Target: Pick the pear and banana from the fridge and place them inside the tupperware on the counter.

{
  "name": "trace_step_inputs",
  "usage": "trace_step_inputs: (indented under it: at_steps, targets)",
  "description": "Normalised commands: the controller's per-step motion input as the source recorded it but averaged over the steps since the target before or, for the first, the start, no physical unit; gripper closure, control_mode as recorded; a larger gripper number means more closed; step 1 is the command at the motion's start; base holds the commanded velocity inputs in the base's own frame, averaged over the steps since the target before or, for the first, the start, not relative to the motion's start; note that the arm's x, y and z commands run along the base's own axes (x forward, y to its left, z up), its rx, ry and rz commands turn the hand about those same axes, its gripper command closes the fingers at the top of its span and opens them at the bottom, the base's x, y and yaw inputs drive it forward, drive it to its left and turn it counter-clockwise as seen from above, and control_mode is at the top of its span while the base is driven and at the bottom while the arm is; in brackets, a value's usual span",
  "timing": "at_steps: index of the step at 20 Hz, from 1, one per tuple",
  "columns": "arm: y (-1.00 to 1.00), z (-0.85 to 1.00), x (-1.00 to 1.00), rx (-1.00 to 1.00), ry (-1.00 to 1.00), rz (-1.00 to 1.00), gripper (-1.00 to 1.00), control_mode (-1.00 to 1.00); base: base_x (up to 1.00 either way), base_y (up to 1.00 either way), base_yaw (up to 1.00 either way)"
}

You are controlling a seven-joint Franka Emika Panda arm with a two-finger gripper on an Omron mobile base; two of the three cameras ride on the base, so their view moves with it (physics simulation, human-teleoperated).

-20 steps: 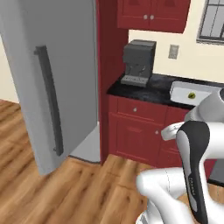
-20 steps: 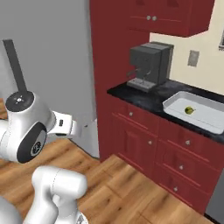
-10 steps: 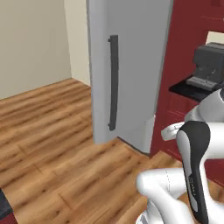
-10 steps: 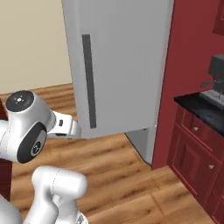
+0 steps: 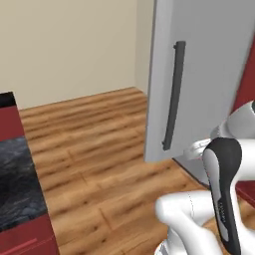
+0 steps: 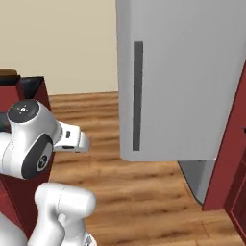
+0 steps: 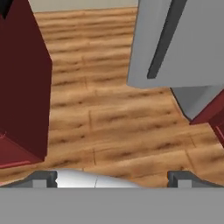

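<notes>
One fridge (image 6: 192, 72), door swung open at 1 o'clock, one dark handle (image 6: 137, 95). Hand (image 7: 113, 178) fully open, empty. Views have swung left since before; coffee machine and tray gone from sight.
</notes>
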Motion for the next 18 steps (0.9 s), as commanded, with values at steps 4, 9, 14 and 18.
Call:
trace_step_inputs:
  at_steps: [4,9,14,18]
  targets:
    - [0.0,0.0,0.0,0.0,0.0,0.0,-1.0,1.0,0.79,0.59,0.25]
    - [0.0,0.0,0.0,0.0,0.0,0.0,-1.0,1.0,0.98,0.79,0.12]
    - [0.0,0.0,0.0,0.0,0.0,0.0,-1.0,1.0,0.98,0.66,0.01]
    - [0.0,0.0,0.0,0.0,0.0,0.0,-1.0,1.0,0.99,0.05,-0.14]
